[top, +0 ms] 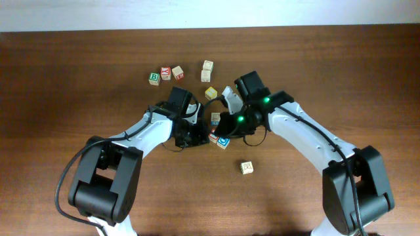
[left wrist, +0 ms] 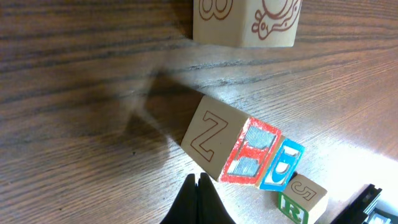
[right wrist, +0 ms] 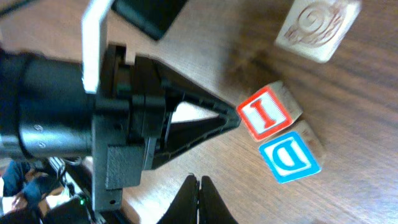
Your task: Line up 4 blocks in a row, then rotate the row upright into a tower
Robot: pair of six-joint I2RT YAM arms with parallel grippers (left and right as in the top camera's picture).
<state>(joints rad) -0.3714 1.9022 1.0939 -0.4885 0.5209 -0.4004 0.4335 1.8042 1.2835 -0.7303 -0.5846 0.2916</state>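
Left end effector (left wrist: 200, 186) and right end effector (right wrist: 199, 186), both pinched together and empty, hover over the brown wooden counter (top: 65, 78). Beside them, a red-lettered pale wooden cube (right wrist: 267, 113) touches a blue-lettered cube (right wrist: 289, 160).

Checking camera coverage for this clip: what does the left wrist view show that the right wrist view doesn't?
Left wrist only: the green R block beside the blue block, and a Z face on the red block. Right wrist only: the shut right gripper, and the left gripper's whole body, tip at the red block. Both: red and blue blocks touching.
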